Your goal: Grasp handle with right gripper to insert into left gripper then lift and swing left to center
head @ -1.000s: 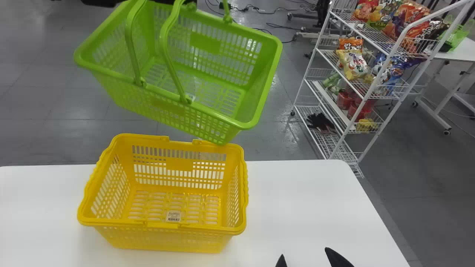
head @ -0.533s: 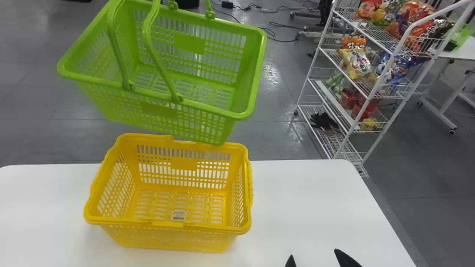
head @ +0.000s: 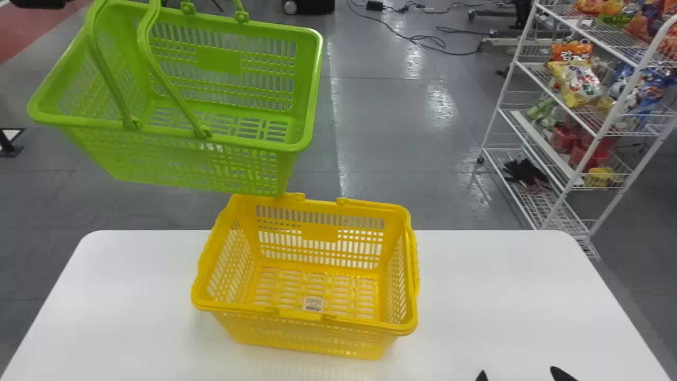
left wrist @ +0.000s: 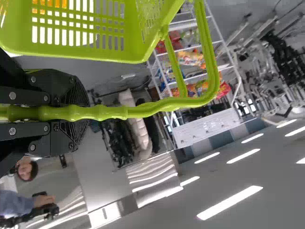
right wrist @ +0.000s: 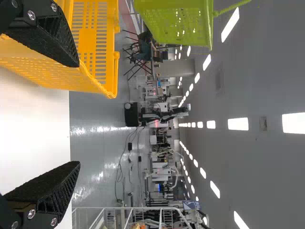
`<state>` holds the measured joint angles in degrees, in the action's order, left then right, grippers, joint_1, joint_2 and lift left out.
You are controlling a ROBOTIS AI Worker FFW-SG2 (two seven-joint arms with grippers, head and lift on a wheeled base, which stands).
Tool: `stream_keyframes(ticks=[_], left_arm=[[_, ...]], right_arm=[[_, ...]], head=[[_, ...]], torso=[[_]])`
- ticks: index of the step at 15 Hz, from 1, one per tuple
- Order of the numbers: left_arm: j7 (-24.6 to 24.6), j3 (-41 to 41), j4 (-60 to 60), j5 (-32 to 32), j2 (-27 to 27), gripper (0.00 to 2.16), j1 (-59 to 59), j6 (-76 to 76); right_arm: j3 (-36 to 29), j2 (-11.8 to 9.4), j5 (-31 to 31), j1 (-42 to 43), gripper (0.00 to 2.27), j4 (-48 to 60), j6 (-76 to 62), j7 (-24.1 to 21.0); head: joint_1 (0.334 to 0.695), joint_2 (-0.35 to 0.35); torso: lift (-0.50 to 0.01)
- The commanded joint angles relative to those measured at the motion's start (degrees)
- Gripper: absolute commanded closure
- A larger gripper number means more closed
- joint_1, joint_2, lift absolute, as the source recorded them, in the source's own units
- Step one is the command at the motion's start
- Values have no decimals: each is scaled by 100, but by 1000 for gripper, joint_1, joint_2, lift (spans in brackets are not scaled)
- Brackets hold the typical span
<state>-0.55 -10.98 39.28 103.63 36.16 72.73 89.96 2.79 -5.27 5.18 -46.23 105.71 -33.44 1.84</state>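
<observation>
Swung left relative to the yellow basket [head: 320,233], the green basket [head: 182,156] hangs by its handle [left wrist: 190,101], gripped in the left pincer [left wrist: 82,113], the right pincer [right wrist: 76,113] open near the worktop [head: 486,286], handover and lift seemingly done, final centring remaining.

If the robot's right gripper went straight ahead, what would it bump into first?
Probably nothing close: ahead of the right gripper, it looks free over the table, then the floor. The yellow basket is off to its left, though depth is hard to judge.
</observation>
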Motion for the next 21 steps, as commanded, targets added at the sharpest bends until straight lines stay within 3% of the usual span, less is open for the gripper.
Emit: stream_keyframes(ticks=[1, 6, 9, 12, 17, 19, 21], left_arm=[[-16, -27, 185, 227, 647, 2135, -233, 7], [-130, -27, 554, 658, 1895, 2135, -760, 7], [-130, 201, 906, 1010, 2361, 2135, -1402, 7], [-60, 1405, 1521, 1133, 2625, 2138, -2931, 7], [134, 4007, 2708, 1511, 2642, 2138, -5981, 7], [178, 5106, 3244, 1704, 2405, 2138, -7256, 7], [204, 5668, 3639, 1757, 2115, 2138, -7950, 7]], right_arm=[[-24, 0, 0, 0, 70, -7, 0, 1], [-120, -9, 123, -9, 70, -16, -53, 89], [-235, -9, 123, -17, 73, -33, -88, 133], [-384, -9, 220, -44, 70, -51, -105, 247], [-674, -18, 308, -52, 70, -42, -105, 335], [-709, -26, 308, -61, 70, -42, -105, 405], [-700, -35, 308, -61, 70, -24, -88, 414]], head=[[638, 30], [653, 142], [669, 212], [694, 243], [695, 276], [695, 288], [695, 298]], torso=[[-93], [-93], [-93], [-93], [-93], [-93], [-93]])
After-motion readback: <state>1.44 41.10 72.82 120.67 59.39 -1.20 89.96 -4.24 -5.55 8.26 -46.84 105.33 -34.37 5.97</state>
